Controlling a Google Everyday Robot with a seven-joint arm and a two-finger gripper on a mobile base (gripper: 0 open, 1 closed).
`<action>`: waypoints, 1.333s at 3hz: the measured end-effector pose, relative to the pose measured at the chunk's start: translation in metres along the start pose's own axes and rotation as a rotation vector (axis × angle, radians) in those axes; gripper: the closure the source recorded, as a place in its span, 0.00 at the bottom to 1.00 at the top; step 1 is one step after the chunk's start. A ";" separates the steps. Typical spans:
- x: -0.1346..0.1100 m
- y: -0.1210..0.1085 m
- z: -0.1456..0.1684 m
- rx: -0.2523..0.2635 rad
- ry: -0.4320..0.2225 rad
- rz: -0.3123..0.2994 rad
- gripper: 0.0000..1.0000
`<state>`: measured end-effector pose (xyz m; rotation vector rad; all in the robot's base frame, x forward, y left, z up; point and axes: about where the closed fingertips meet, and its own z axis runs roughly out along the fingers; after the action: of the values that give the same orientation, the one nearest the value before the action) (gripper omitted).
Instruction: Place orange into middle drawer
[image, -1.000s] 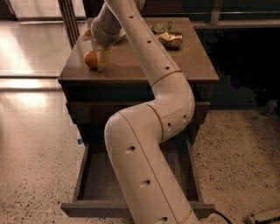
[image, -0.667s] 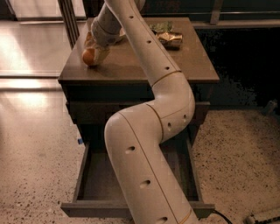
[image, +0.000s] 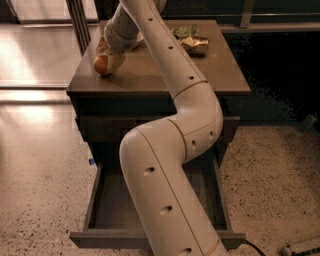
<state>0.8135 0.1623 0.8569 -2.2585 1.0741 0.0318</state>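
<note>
The orange (image: 101, 65) sits near the front left corner of the dark cabinet top (image: 150, 75). My gripper (image: 108, 59) comes down on it from above, with its pale fingers (image: 118, 58) on either side of the fruit, shut on it. The orange still looks to rest on the top. The middle drawer (image: 107, 202) is pulled open low at the front of the cabinet, with its grey-brown floor showing. My white arm (image: 170, 165) crosses in front and hides the drawer's middle.
A shiny gold-and-green foil packet (image: 194, 44) lies at the back right of the cabinet top. A closed drawer front (image: 100, 127) sits above the open drawer. Speckled floor (image: 45, 190) lies on both sides. A dark post (image: 77, 20) stands behind on the left.
The gripper has shifted slightly left and settled over the orange. The orange, earlier beside a finger, now lies between the fingers. The drawer has not moved.
</note>
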 end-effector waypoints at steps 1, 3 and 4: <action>0.000 0.000 0.000 0.000 0.000 0.000 1.00; -0.016 -0.007 -0.021 0.060 -0.096 -0.036 1.00; -0.016 -0.007 -0.021 0.060 -0.096 -0.036 1.00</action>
<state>0.8031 0.1658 0.8819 -2.1990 0.9710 0.0911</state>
